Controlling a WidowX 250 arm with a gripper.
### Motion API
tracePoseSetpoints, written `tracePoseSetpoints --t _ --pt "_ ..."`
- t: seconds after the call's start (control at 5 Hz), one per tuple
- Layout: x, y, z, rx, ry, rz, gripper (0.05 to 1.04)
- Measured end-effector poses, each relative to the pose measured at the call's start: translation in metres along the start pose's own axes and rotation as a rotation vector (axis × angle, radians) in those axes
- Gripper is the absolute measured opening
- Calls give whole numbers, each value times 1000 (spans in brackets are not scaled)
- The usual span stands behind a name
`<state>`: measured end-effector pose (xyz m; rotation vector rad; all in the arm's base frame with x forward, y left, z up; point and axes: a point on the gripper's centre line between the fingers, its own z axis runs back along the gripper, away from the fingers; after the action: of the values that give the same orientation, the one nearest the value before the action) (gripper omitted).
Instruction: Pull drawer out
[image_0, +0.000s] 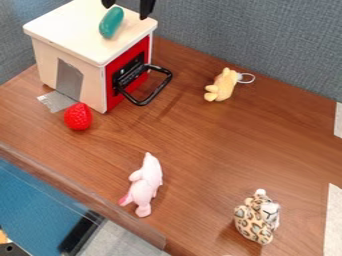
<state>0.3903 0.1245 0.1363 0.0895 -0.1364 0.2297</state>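
From my end, I see my gripper (126, 11) as two slim, solid black fingers (147, 7), each narrowing toward a small, blunt tip.

1 fixed view. Camera set above the table (207, 135), out from the box's (73, 25) corner, well apart from it, aimed down at a slant toward the box and the partition (247, 40) behind. 3 box faces seen: top, red front, pale side. Table's near edge slants across frame below the box.
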Motion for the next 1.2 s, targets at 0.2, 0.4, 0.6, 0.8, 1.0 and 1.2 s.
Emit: tracePoseSetpoints --t 0.2,0.4,0.6,0.8,1.0,1.2 --pt "-4 -2 -18 -5 47 -6 1000" --pt "-15 -14 -26 -16 60 -36 999" --pt "-22 -37 -8 -29 18 -118 999" --pt "-33 -51 -9 -29 6 -175 999" --pt "-40 -55 -19 11 15 -199 999" --pt "-47 -60 -32 66 10 -229 999"
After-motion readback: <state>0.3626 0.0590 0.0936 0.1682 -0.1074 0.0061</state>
